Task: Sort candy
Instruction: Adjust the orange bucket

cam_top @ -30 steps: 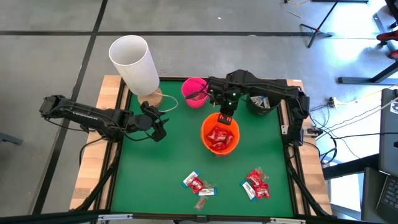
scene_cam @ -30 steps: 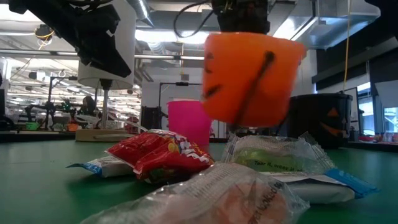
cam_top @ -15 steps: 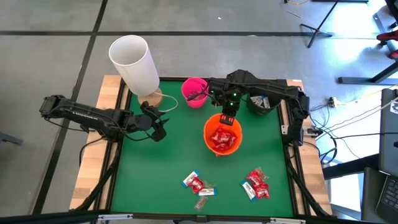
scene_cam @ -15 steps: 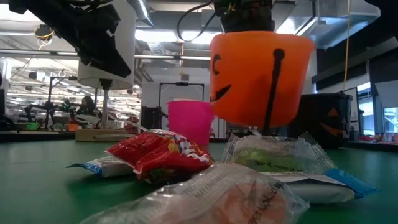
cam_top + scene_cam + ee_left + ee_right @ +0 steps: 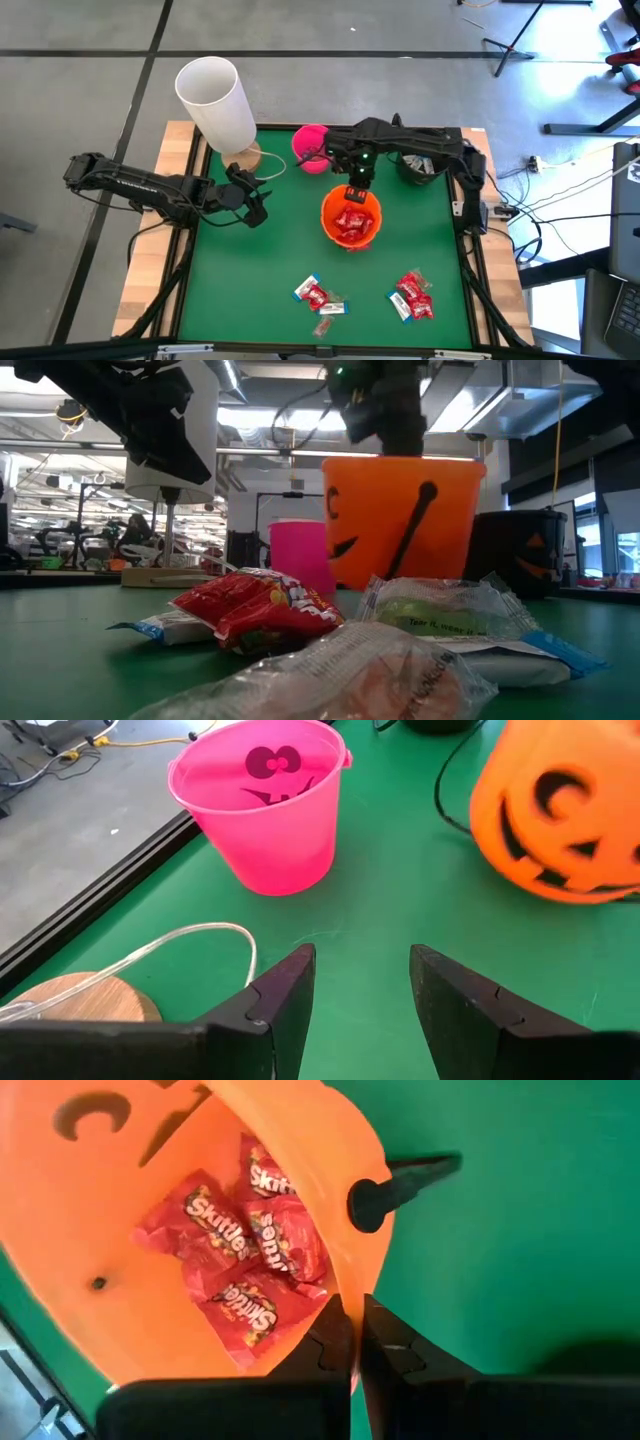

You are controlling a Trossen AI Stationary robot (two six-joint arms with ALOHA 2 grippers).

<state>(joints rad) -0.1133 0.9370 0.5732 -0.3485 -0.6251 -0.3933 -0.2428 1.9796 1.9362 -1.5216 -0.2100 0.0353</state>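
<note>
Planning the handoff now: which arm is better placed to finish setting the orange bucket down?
The right. Its end effector is shut on the orange bucket rim. The left end effector is open, apart from the bucket, at the table's left.

We see a grey concrete floor [image 5: 90, 60] crossed by dark seam lines around the bench [image 5: 250, 270], which has a green top and pale wooden edges. Beyond its far right corner stands a dark tripod [image 5: 515, 45]. Cables [image 5: 570, 165] trail over the floor off the right edge. Across the bench, ceiling strip lights [image 5: 235, 380] brighten a large workshop hall.
</note>
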